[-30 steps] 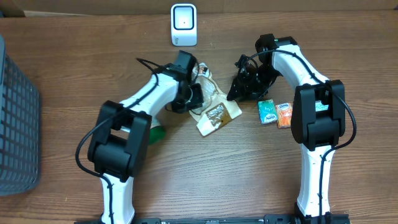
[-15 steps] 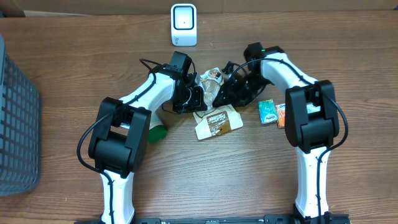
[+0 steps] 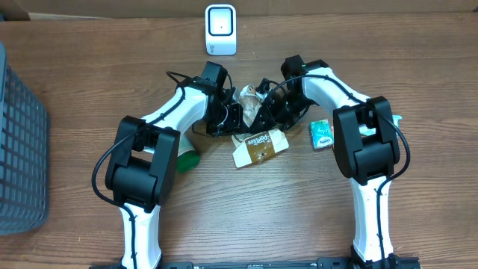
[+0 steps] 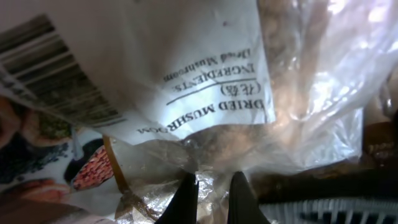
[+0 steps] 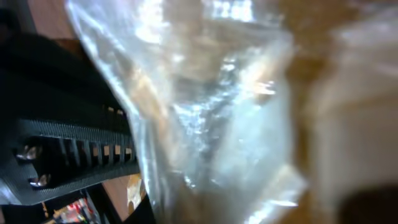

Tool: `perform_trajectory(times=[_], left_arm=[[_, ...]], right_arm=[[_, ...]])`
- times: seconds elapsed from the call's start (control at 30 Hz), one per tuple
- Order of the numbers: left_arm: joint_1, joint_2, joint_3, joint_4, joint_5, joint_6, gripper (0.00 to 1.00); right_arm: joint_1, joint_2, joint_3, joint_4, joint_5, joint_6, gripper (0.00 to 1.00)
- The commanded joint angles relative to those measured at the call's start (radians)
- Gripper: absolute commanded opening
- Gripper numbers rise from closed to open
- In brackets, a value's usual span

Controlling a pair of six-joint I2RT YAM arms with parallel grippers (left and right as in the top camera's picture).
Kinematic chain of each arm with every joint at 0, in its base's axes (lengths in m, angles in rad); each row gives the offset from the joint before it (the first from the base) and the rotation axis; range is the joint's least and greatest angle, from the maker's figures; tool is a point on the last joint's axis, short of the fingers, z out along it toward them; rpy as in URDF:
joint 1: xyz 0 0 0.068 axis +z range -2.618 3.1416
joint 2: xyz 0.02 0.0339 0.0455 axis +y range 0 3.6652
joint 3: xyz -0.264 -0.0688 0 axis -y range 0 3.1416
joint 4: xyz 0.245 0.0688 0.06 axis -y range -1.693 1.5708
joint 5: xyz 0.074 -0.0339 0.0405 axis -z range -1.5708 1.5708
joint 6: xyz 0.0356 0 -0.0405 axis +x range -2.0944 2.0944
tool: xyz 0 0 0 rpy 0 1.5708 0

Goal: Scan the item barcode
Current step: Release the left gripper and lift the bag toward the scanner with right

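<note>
**Item 1, mushroom bag (image 3: 250,96).** Clear plastic bag, brownish contents. I find it in the upper centre of the overhead frame, between the ends of the left arm (image 3: 175,112) and the right arm (image 3: 328,82). It is below the scanner and apart from it. I cannot tell whether it rests on the tabletop (image 3: 284,217).
- The white label (image 4: 217,81) reads "DRIED MUSHROOM" and fills the middle of the left wrist frame.
- The barcode (image 4: 56,68) sits at the upper left of that frame, tilted.

**Item 2, left jaws.** Pressed together, pinching the bag's clear film at its lower edge. The fingertips (image 4: 185,198) show at the bottom centre of the left wrist frame, with the bag spreading above them.

**Item 3, right jaws.** The right wrist frame is filled with blurred clear film, with a black ribbed part at the left. I cannot tell whether these jaws are spread or pinching. From overhead, the right arm's end lies against the bag's right side.

**Item 4, scanner (image 3: 220,30).** White, upright, top centre of the overhead frame.

**Item 5, brown part (image 3: 260,146).** The lower end of the mushroom bag.

**Item 6, green packet (image 3: 321,134).** Right of centre, just beside the right arm.

**Item 7, green object (image 3: 188,159).** Left of centre, partly hidden under the left arm. I cannot tell what it is.

**Item 8, basket (image 3: 19,142).** Dark grey mesh, at the left edge of the overhead frame.
</note>
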Motion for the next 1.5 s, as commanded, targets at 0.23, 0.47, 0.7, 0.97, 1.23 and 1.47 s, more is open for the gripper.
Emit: perform_trajectory(times=[0.23,0.47,0.7,0.97,1.23,1.47], left_arm=[[0.067,-0.027,0.086,-0.119,-0.004,0.072,0.04],[0.129,-0.18,0.217,-0.342,-0.117,0.097,0.05],[0.256,-0.327,0.24,-0.48,-0.238,0.087,0.04],[0.474,-0.35,0.239,-0.578,-0.348,0.004,0.18],[0.546,-0.35,0.239,-0.587,-0.342,0.005,0.61],[0.54,-0.35,0.239,-0.585,-0.345,0.015,0.88]], right_arm=[[-0.077,0.014,-0.005,-0.002,-0.092,-0.01,0.04],[-0.099,-0.04,-0.005,-0.032,-0.096,-0.033,0.04],[-0.099,-0.247,-0.005,-0.1,-0.102,-0.102,0.04],[-0.099,-0.533,-0.005,-0.143,-0.261,-0.209,0.04],[-0.099,-0.705,-0.005,-0.186,-0.332,-0.208,0.04],[-0.097,-0.739,-0.005,-0.208,-0.315,-0.196,0.04]])
